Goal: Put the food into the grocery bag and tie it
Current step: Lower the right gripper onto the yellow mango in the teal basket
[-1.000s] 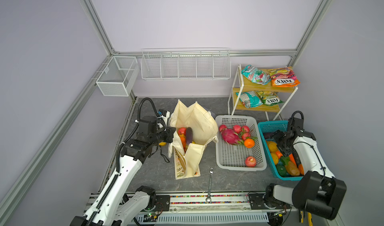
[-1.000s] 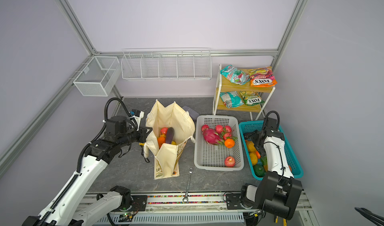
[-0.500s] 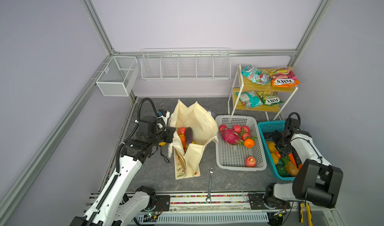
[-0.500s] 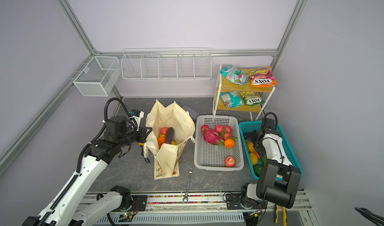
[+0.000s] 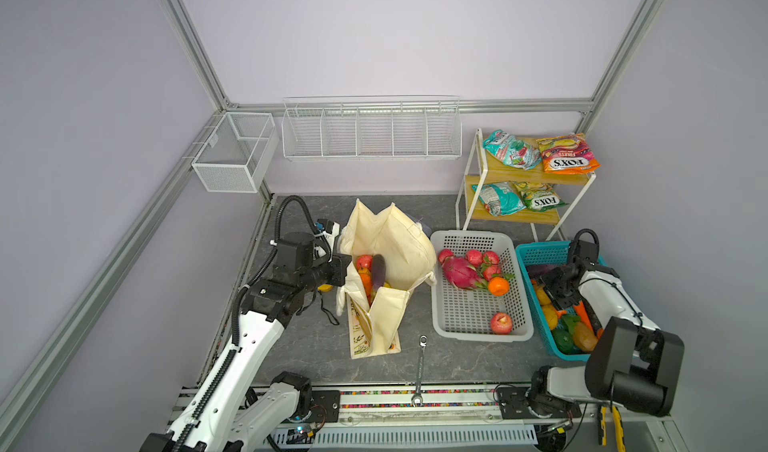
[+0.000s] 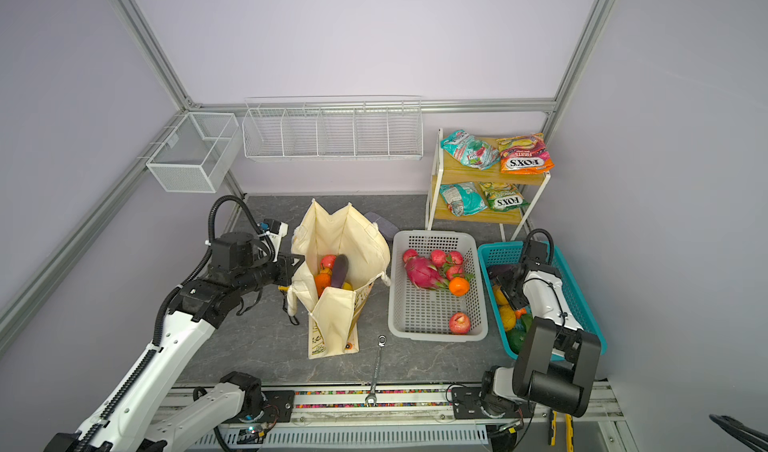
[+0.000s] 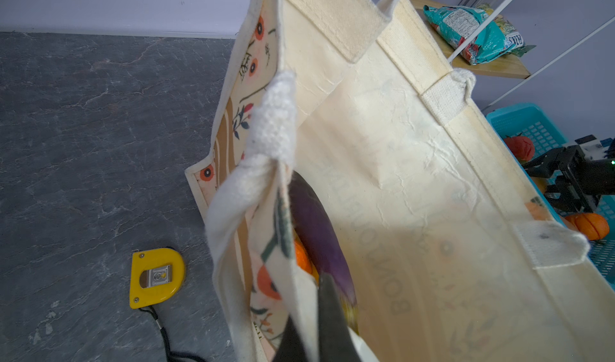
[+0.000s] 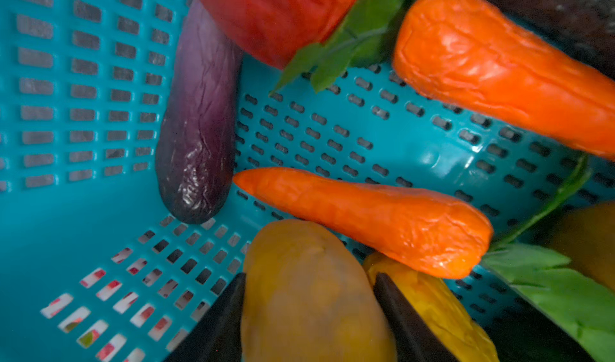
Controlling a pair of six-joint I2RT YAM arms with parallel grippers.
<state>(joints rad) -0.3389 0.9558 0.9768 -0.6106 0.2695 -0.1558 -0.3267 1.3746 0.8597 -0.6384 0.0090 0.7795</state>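
Reading "FOX'S FRUITS", orange packet [image 5: 567, 154] lies on shelf [image 5: 511, 175].

Bag [image 5: 390, 259] stands left of centre on tabletop [image 5: 299, 346], eggplant [image 5: 377, 269] inside. Tape measure [image 7: 156, 277] lies just left of bag. Middle basket [image 5: 482, 338] sits right of bag and holds dragon fruit [image 5: 457, 272]. Right basket [image 5: 540, 247] is beside it, carrots [image 8: 366, 217] inside. Rack [image 5: 532, 218] stands behind baskets, packets [image 5: 567, 159] on both shelves. Wrench [image 5: 420, 367] lies in front, between bag and middle basket.

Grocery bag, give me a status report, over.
Left gripper shut on grocery bag rim, mouth open. Right gripper straddles yellow piece in teal basket, grip unconfirmed. Grey basket sits between.
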